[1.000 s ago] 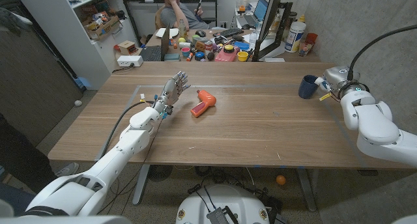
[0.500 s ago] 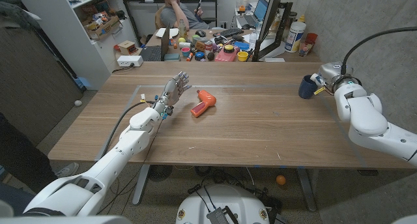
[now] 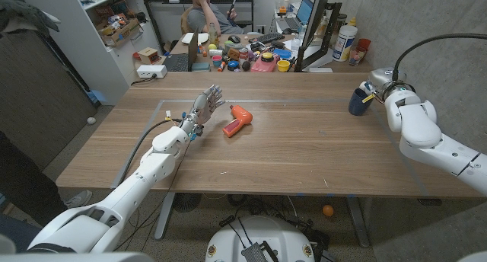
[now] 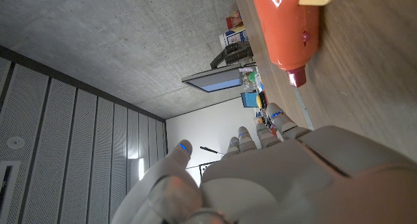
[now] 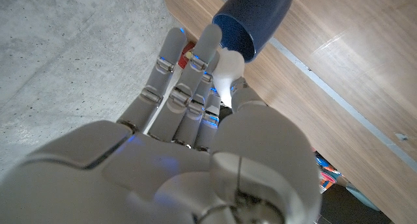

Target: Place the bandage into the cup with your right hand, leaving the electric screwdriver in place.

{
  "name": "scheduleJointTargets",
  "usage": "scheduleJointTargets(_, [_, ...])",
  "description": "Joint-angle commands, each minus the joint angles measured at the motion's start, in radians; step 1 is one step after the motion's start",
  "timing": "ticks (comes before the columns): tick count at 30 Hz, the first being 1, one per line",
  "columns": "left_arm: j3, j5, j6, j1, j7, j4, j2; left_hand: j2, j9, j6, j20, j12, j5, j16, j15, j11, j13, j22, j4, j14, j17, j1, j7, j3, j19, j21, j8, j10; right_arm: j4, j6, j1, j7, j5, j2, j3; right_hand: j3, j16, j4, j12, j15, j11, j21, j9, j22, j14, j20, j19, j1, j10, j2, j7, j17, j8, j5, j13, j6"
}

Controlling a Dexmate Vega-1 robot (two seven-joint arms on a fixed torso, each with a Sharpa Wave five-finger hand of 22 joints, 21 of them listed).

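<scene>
The dark blue cup stands near the table's far right edge, and in the right wrist view its mouth faces my fingers. My right hand is right beside the cup's rim. It pinches the white bandage roll between thumb and fingers, just at the opening. The orange electric screwdriver lies on its side at the table's middle left, and its body also appears in the left wrist view. Just left of the screwdriver my left hand holds nothing, fingers spread, not touching it.
A person sits behind the table at a cluttered desk with toys and a laptop. A white shelf stands at the back left, bottles at the back right. A concrete wall is close to the table's right side.
My right arm has swung toward the far side and leftward, bringing the hand with the bandage from beside the cup up to its rim. The left hand and screwdriver have not moved.
</scene>
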Motion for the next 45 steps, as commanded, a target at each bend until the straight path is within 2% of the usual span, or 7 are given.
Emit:
scheduleJointTargets(1, [-0.006, -0.007, 0.005, 0.016, 0.008, -0.011, 0.009, 0.094, 0.005, -0.003, -0.083, 0.003, 0.005, 0.000, -0.037, -0.002, 0.006, 0.003, 0.004, -0.004, 0.004, -0.005, 0.001, -0.003, 0.008, -0.001, -0.003, 0.003, 0.094, 0.076, 0.086, 0.031, -0.051, 0.076, -0.028, -0.006, 0.004, 0.001, 0.007, 0.000, -0.002, 0.007, 0.006, 0.001, 0.004, -0.145, -0.002, 0.014, 0.011, 0.001, -0.005, 0.003, 0.004, 0.010, 0.003, 0.013])
scheduleJointTargets(13, [-0.007, -0.011, 0.010, 0.021, 0.011, -0.010, 0.012, 0.094, 0.005, -0.002, -0.083, 0.003, 0.006, 0.000, -0.037, -0.003, 0.006, 0.003, 0.004, -0.004, 0.004, -0.005, 0.000, -0.003, 0.008, -0.003, -0.003, 0.003, 0.173, 0.119, 0.152, 0.048, -0.070, 0.118, -0.048, -0.015, 0.002, 0.008, 0.007, 0.002, 0.002, 0.013, 0.006, -0.006, 0.000, -0.143, -0.009, 0.008, 0.017, -0.002, -0.008, 0.006, 0.003, 0.010, 0.007, 0.019])
scheduleJointTargets(23, [-0.004, -0.011, 0.009, 0.018, 0.005, -0.004, 0.007, 0.093, 0.005, -0.003, -0.083, 0.002, 0.006, 0.000, -0.037, -0.004, 0.006, 0.003, 0.004, -0.004, 0.004, -0.005, 0.001, -0.004, 0.008, -0.004, -0.003, 0.002, 0.244, 0.112, 0.200, 0.080, -0.081, 0.144, -0.066, -0.021, 0.001, 0.012, 0.007, 0.002, 0.001, 0.018, 0.006, -0.011, 0.000, -0.144, -0.012, 0.004, 0.021, -0.003, -0.009, 0.009, 0.003, 0.011, 0.010, 0.023])
scheduleJointTargets(38, [0.002, -0.006, 0.010, 0.006, 0.003, 0.011, -0.002, 0.093, 0.005, -0.002, -0.084, 0.003, 0.006, 0.000, -0.038, -0.003, 0.006, 0.004, 0.004, -0.004, 0.004, -0.005, -0.001, -0.004, 0.009, -0.007, -0.003, 0.003, 0.285, 0.111, 0.212, 0.090, -0.072, 0.141, -0.087, -0.027, -0.001, 0.013, 0.006, 0.001, -0.002, 0.025, 0.006, -0.019, -0.001, -0.145, -0.016, 0.007, 0.025, -0.004, -0.009, 0.012, 0.001, 0.014, 0.014, 0.029])
scheduleJointTargets(45, [0.004, -0.005, 0.007, -0.003, -0.006, 0.029, -0.012, 0.093, 0.005, -0.003, -0.083, 0.003, 0.006, 0.000, -0.037, -0.003, 0.006, 0.004, 0.004, -0.004, 0.004, -0.005, 0.001, -0.004, 0.010, -0.007, -0.003, 0.003, 0.305, 0.145, 0.237, 0.131, -0.118, 0.135, -0.130, -0.030, -0.002, 0.013, 0.005, 0.001, -0.003, 0.029, 0.006, -0.024, -0.002, -0.145, -0.021, 0.008, 0.024, -0.004, -0.013, 0.014, 0.000, 0.015, 0.017, 0.032])
